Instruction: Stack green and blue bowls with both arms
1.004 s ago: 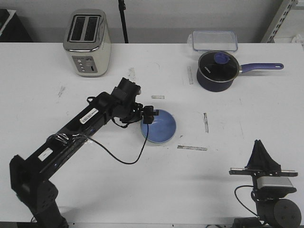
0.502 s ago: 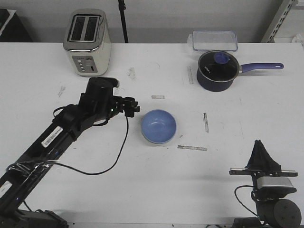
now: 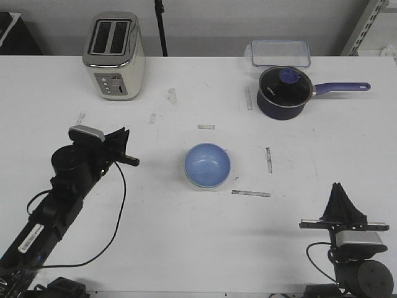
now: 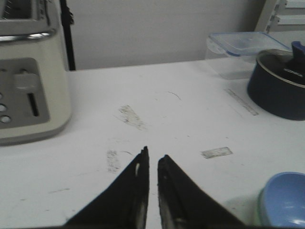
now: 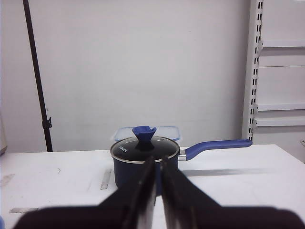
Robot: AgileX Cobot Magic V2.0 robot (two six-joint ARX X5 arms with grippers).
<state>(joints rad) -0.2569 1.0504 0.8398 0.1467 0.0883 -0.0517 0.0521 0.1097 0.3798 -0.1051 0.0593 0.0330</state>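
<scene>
white table [image 3: 186, 248] under all. toaster [image 3: 114, 54] by the far edge, toward the far-left corner. navy saucepan [image 3: 284, 92] toward the far-right corner. blue bowl [image 3: 207, 164] nested on the green bowl [image 3: 205, 185] mid-table. left tool [image 3: 127, 158] nearly pressed together, empty, toward the left edge. right tool [image 3: 340, 192] pressed together, near-right corner.

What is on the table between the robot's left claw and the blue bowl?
Nothing. In the front view, only bare white table separates the left gripper from the blue bowl, which sits nested in the green one.
</scene>
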